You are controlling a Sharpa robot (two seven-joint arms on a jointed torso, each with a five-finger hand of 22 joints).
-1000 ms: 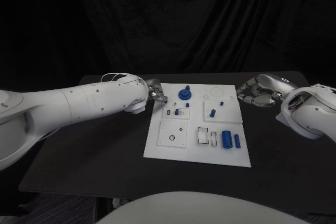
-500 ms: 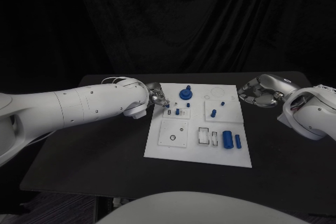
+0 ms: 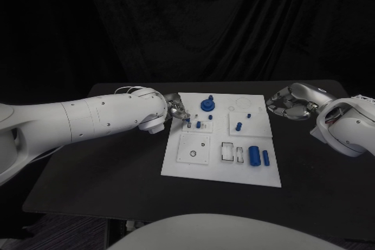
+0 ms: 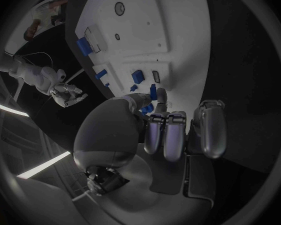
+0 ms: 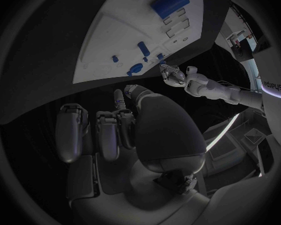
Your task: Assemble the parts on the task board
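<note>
Blue cylinder part (image 3: 253, 155) lies on white task board (image 3: 220, 172), long axis near-far; left hand (image 3: 176, 106) pinches small blue peg (image 4: 153, 91), right hand (image 3: 286, 105) curled empty.

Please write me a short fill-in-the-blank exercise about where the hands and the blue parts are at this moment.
1. The left hand is at the task board's ____ edge.
2. The right hand is over the black ____, off the board.
3. The two blue cylinders lie ____ by side on the board.
4. The colour of the board is ____.

Missing words: left; table; side; white
</note>
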